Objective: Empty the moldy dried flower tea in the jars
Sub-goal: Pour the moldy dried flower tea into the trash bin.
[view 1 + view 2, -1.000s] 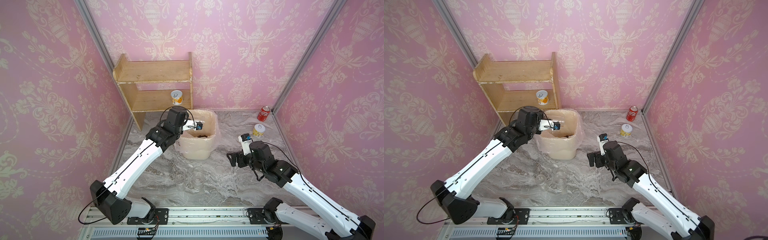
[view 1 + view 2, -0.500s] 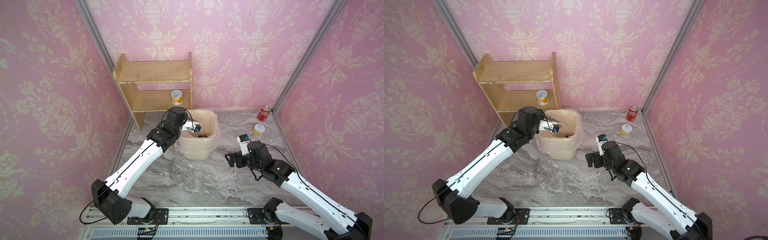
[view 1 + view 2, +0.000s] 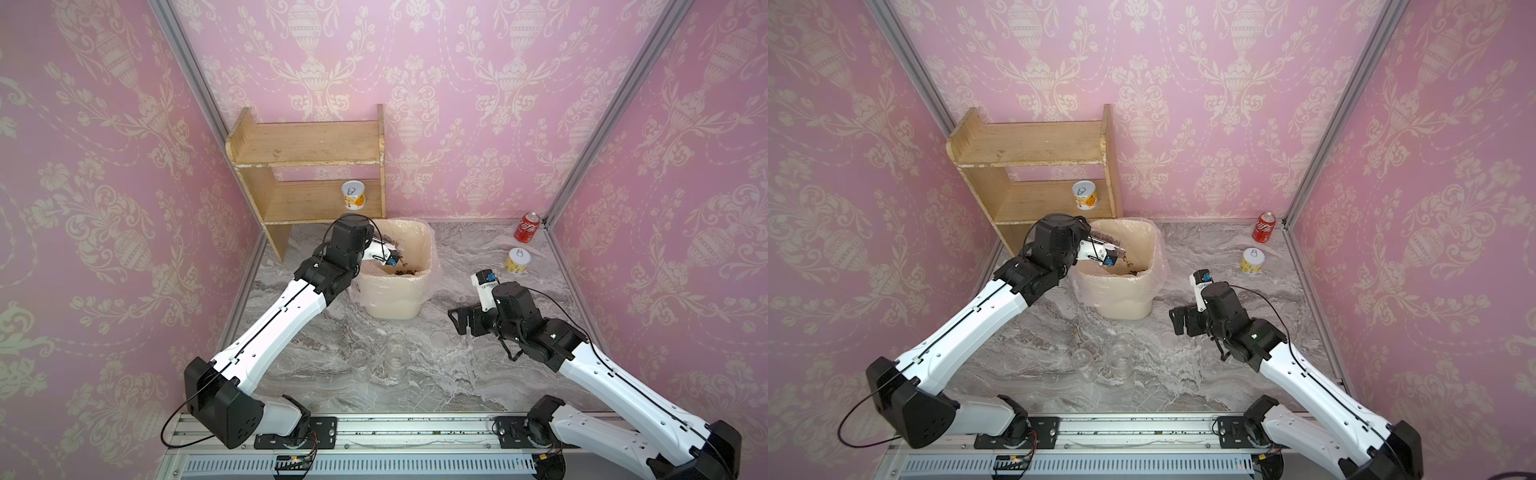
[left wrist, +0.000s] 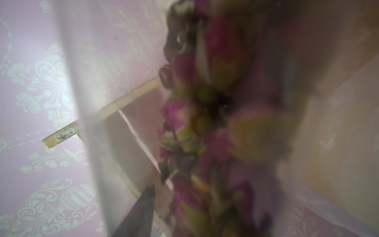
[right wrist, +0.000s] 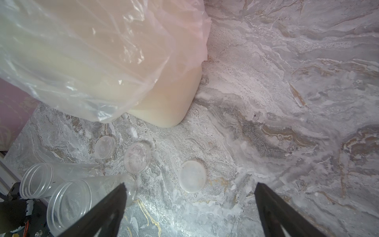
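My left gripper (image 3: 386,251) (image 3: 1106,249) is shut on a clear jar (image 3: 1109,242), held tipped over the bag-lined bin (image 3: 395,299) (image 3: 1125,299). In the left wrist view the jar fills the frame with blurred purple-brown dried flower tea (image 4: 205,123), and one dark finger (image 4: 141,211) shows beside it. More tea (image 3: 405,272) (image 3: 1133,270) lies inside the bin. Two empty jars (image 3: 360,361) (image 3: 396,357) (image 5: 37,180) (image 5: 67,203) stand lidless on the marble. My right gripper (image 3: 461,322) (image 5: 189,205) hangs open above a whitish lid (image 5: 192,176) (image 3: 439,338), holding nothing.
Two more clear lids (image 5: 105,147) (image 5: 137,157) lie by the bin's foot (image 5: 164,106). A wooden shelf (image 3: 307,145) with a printed tin (image 3: 353,195) stands at the back left. A red cola can (image 3: 528,226) and another tin (image 3: 517,261) sit at the back right.
The left gripper has tipped the jar a little further over the bin. The right gripper has drifted slightly to the left, still open.
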`<state>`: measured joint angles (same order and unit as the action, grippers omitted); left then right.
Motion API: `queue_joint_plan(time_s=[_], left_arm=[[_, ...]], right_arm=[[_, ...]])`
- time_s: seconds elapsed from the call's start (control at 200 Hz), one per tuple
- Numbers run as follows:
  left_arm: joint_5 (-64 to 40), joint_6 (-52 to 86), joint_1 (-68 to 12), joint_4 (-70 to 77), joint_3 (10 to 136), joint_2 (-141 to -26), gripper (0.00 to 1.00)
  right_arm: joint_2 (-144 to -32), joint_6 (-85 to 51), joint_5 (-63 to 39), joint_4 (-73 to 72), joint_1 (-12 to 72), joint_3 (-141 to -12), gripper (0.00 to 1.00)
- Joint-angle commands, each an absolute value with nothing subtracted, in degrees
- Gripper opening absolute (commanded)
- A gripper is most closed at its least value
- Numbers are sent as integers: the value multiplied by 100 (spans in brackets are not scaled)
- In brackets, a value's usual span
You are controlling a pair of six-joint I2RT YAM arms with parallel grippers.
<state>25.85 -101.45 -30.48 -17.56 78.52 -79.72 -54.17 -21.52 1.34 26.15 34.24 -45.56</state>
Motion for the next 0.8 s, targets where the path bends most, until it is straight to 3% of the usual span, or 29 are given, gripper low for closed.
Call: queue_joint_plan(time_s=[0.0,0.796], left_arm=[[2405,-10402,-2982,-1382,7742,-7895,18],[2300,-10861,-2953,-1271,7672,-7831,17]], right_arm=[[-5402,-2311,52,2538,3427,-4482,100],[-5411,-2477,-106,2444,3427,-4447,100]])
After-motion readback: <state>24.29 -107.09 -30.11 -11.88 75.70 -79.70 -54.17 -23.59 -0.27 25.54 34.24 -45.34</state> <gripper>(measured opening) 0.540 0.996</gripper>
